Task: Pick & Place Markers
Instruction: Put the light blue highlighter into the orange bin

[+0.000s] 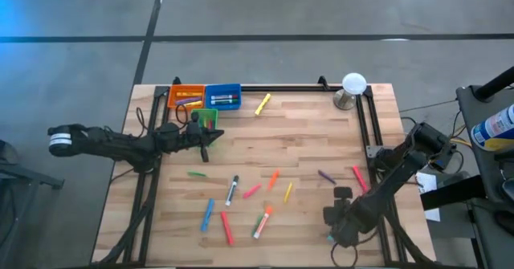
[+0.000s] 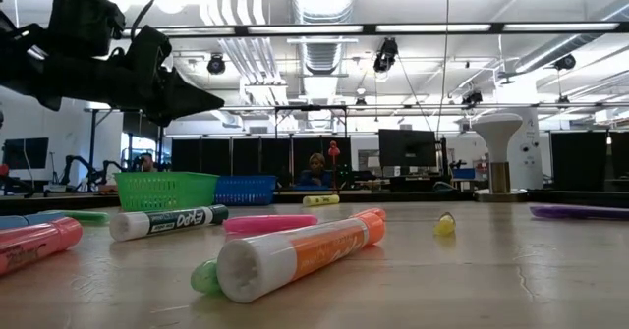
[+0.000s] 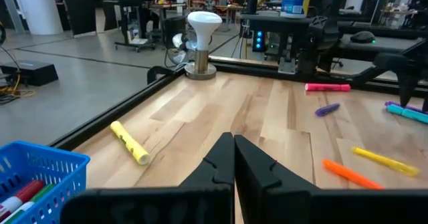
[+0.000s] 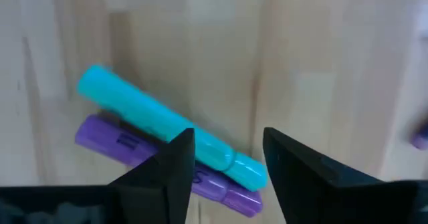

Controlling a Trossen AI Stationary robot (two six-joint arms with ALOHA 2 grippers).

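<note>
Your right hand is hanging low over the near right corner of the tabletop, with its two fingers standing apart and nothing between them. Just beyond the fingertips, a turquoise marker is lying flat with a purple marker touching its side. Both are running on the same slant, and in the right wrist view the turquoise one's narrow end is poking into the gap between the fingers. So the hand is sitting almost on top of the pair, and the long axis is crossing the finger line at an angle instead of squarely. I'd judge the coming close depends on that angle, and on catching one marker without dragging its neighbour along.

Your left hand is waiting at the far left, just beside the green bin, with its fingers pressed together on nothing. The orange bin and blue bin are sitting behind it, markers already inside.

The other markers are lying scattered across the middle, among them a white-barrelled one and a yellow one near the far edge. For the turquoise and purple pair, your right arm is plainly the nearer.
</note>
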